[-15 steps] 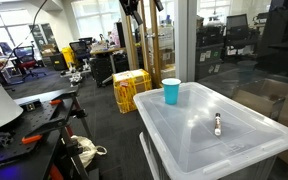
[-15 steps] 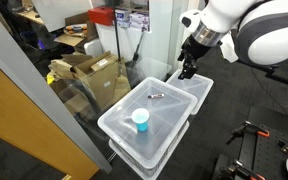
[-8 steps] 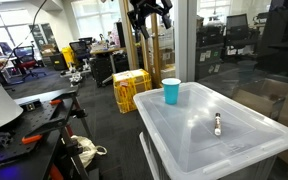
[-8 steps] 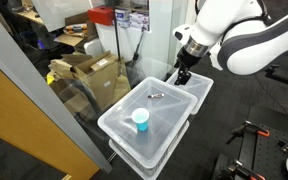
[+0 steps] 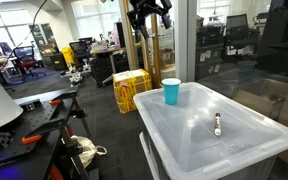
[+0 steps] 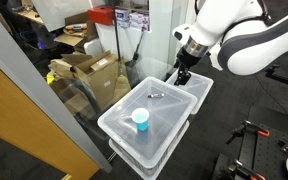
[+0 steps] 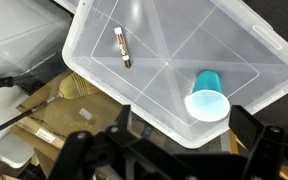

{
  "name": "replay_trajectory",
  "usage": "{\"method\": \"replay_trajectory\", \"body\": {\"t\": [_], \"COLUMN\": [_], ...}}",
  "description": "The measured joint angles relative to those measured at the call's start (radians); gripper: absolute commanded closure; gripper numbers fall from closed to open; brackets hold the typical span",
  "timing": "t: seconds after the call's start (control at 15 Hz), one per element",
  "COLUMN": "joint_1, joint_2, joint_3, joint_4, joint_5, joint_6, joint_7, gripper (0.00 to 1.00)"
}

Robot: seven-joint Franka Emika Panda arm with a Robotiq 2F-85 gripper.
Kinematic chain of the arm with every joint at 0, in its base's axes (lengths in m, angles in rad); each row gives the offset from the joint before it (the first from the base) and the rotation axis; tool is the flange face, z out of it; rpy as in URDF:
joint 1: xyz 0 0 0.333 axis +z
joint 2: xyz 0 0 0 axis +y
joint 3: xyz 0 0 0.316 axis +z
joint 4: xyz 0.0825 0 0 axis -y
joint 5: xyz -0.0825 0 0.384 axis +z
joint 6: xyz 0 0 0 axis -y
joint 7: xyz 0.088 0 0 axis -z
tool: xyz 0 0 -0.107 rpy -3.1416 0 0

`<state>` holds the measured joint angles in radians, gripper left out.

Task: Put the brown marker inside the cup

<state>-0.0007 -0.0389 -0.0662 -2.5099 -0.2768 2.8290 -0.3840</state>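
- The cup point(image 7: 207, 96) is bright blue, with a paler, whitish-turquoise rim.
- The brown marker point(image 7: 122, 47) is dark brown along most of its barrel and pale at one end.
- The storage bin lid point(image 7: 184, 40) is translucent milky white, crossed by faint moulded lines that form an X.
- The crate point(image 5: 130, 90) is yellow, with slatted sides.
- The cardboard boxes point(image 6: 89, 72) are tan brown.
- The robot arm point(image 6: 234, 30) is glossy white.
- The gripper point(image 6: 183, 78) is black.
- The floor point(image 5: 104, 130) is dark grey.
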Motion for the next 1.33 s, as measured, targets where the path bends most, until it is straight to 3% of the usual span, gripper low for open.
{"method": "replay_trajectory", "body": {"t": [0.47, 0.8, 1.33], "joint_1": [-0.004, -0.027, -0.071], "joint_2": [0.033, 0.122, 0.283], "joint_3": [0.004, -0.009, -0.013], "joint_4": [-0.002, 0.013, 0.140], "joint_5": [-0.073, -0.091, -0.092], "joint_6": [0.029, 0.138, 0.181], "joint_7": [0.062, 0.060, 0.050], "gripper": [0.00, 0.00, 0.00]}}
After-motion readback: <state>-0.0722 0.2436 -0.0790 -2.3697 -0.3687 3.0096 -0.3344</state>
